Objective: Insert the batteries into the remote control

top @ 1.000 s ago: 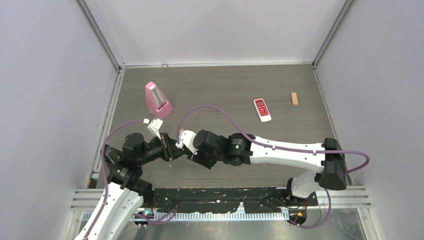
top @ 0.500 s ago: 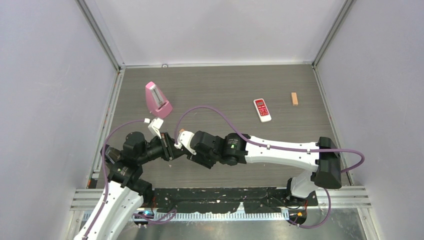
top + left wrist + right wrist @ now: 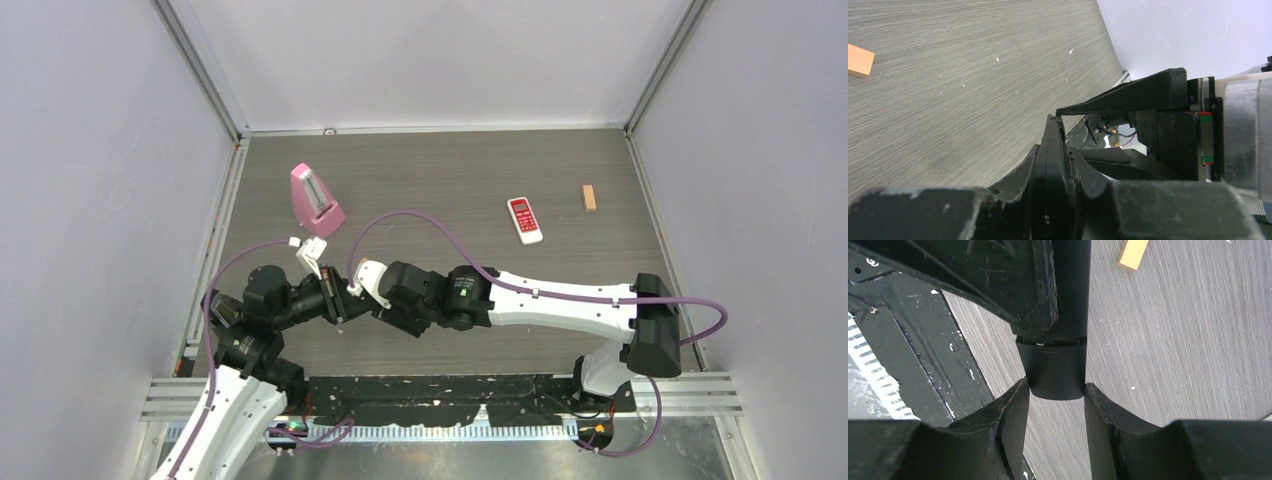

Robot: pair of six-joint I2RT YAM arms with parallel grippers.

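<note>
My left gripper [image 3: 340, 297] is shut on a black remote control [image 3: 1053, 165], seen edge-on between its jaws. My right gripper [image 3: 360, 290] meets it from the right, and its jaws press both sides of the remote's end section [image 3: 1055, 372], which is set off from the body by a seam. In the right wrist view the right gripper [image 3: 1055, 389] holds just the tip of that section. The remote is held above the table. A second remote, white and red [image 3: 524, 219], lies at the back right. No orange-red batteries show in any view.
A pink metronome [image 3: 316, 200] stands at the back left, just beyond the grippers. A tan wooden block [image 3: 589, 197] lies at the far right; a tan block also shows in the left wrist view [image 3: 858, 60] and the right wrist view [image 3: 1133, 252]. The black front rail [image 3: 913, 355] lies below the grippers.
The right arm has shifted slightly to the left towards the left gripper. Both grippers stay closed on the black remote.
</note>
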